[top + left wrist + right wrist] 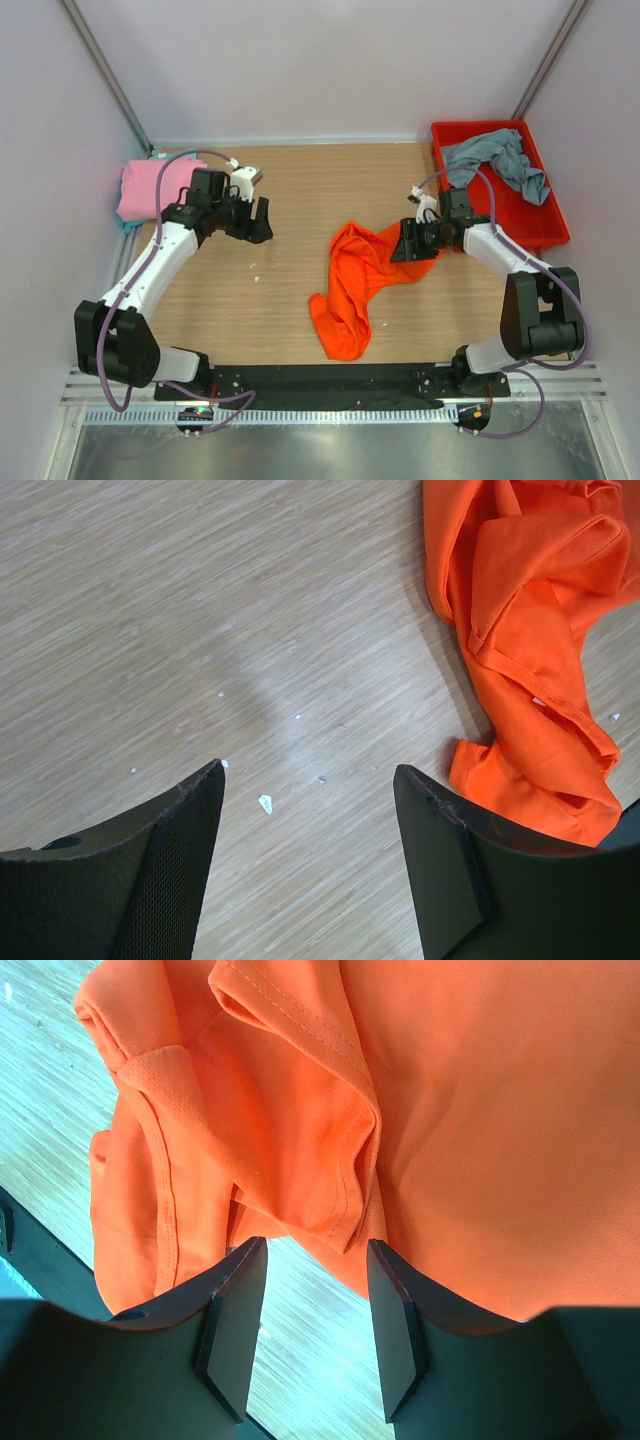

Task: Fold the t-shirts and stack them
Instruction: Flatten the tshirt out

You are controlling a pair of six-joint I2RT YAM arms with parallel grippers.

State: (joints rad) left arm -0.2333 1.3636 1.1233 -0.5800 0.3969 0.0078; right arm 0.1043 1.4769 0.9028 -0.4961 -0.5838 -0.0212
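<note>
Orange shirt point(352, 285) lay crumpled mid-table point(300, 190), its tail trailing toward the near edge. The right gripper point(412, 245) sat at its right side, jaws apart, with a hemmed fold just off the fingertips point(240, 1260) and nothing pinched. The left gripper point(262, 222) hung beside the cloth, jaws wide, empty. Best bet: pinch one hem layer only, then bring the left gripper to a matching corner and spread the shirt flat. The pink shirt point(145, 188) lay far left.

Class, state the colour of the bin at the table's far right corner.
Red. The bin shows best in the top external view.
</note>
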